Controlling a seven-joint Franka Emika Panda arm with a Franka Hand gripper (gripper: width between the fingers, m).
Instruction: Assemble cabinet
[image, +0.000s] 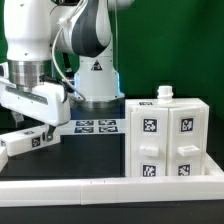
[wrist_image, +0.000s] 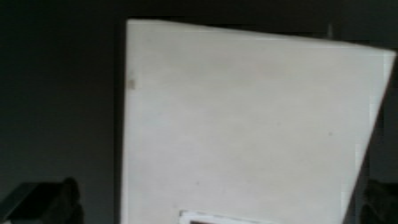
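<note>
The cabinet (image: 165, 140) stands at the exterior view's right, a white boxy unit with two tagged drawers side by side and a small white stub (image: 165, 93) on its top. My gripper (image: 40, 130) is at the exterior view's left, far from the cabinet. It is open astride a flat white panel (image: 25, 143) with a marker tag, just above the black table. In the wrist view the panel (wrist_image: 249, 120) fills the middle between my two dark fingers (wrist_image: 45, 200), with my gripper (wrist_image: 214, 205) astride its near end.
The marker board (image: 98, 126) lies flat on the table at the arm's base, between gripper and cabinet. A low white rail (image: 110, 186) runs along the table's front edge. The arm's white base (image: 98, 75) stands behind the marker board.
</note>
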